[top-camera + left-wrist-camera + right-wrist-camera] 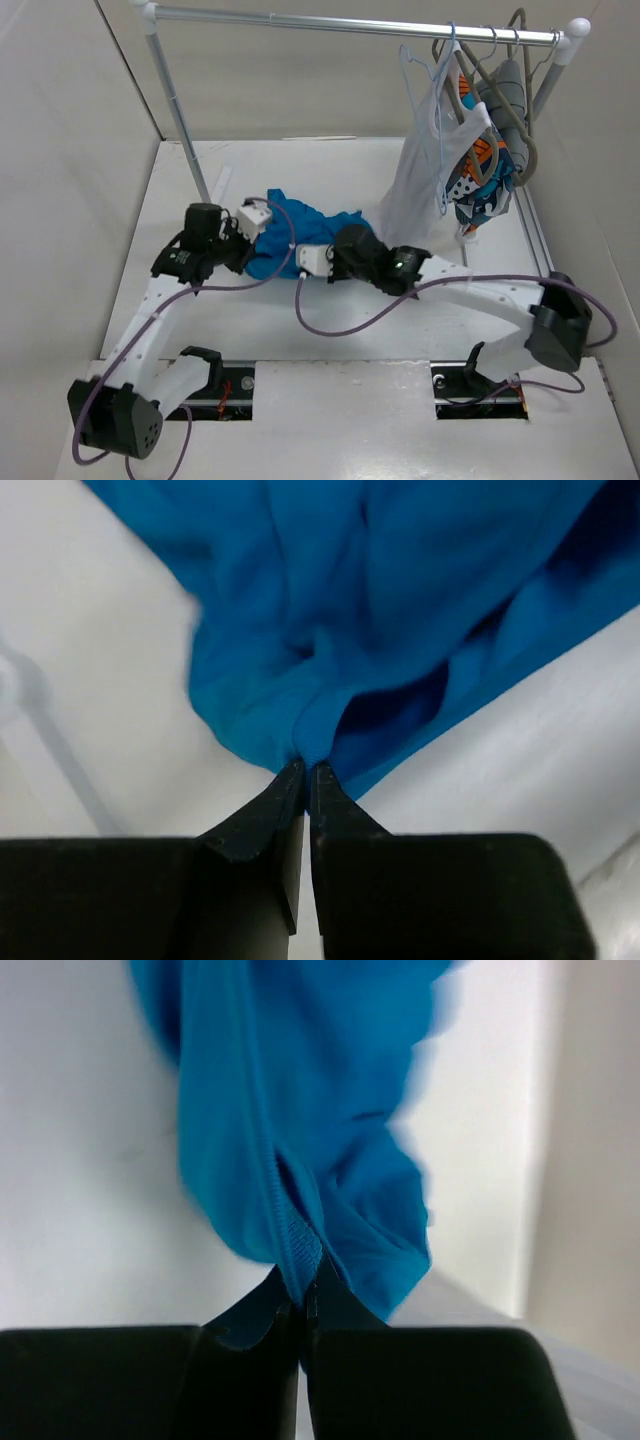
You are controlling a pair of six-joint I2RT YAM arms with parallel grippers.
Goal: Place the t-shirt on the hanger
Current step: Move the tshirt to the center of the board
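One t-shirt [310,222], pinched tight by my left claw [307,770] and my right claw [303,1298]; one garment rail [350,22], top view only.

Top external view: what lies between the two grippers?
The t-shirt, bunched on the table. The left gripper and right gripper each pinch its fabric, clearest in the wrist views.

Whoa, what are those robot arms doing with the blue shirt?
Both arms are gripping the blue t-shirt, which is bunched up between them. The left end effector is pinched shut on a fold of the cloth, and the right end effector is pinched shut on a ribbed edge. The thin pale hanger hangs on the rail at the back right, so the shirt is not on it yet.
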